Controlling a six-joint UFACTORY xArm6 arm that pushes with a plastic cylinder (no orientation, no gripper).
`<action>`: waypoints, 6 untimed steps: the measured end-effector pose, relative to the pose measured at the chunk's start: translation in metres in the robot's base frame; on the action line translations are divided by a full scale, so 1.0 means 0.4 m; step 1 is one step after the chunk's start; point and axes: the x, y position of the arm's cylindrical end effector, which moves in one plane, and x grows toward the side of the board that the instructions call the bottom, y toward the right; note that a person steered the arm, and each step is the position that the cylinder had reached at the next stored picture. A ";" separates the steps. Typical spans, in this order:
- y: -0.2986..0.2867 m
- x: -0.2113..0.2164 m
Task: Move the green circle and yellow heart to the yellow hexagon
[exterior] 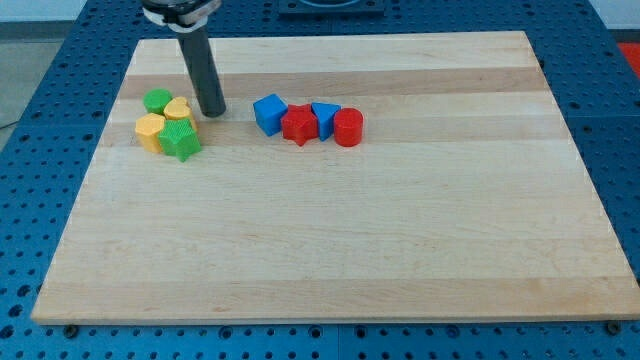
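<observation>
The green circle (156,100) sits at the view's upper left of the wooden board (330,240). The yellow heart (178,108) touches its right side. The yellow hexagon (150,130) lies just below the green circle, touching it. A green star (180,139) sits right of the hexagon, below the heart. My tip (212,112) is on the board just right of the yellow heart, close to it or touching it.
A second cluster lies in a row to the right of my tip: a blue cube (269,113), a red star (299,125), a blue triangle (325,118) and a red cylinder (348,127). The board rests on a blue perforated table.
</observation>
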 end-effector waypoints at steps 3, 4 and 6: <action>-0.132 -0.099; -0.158 -0.027; -0.147 -0.020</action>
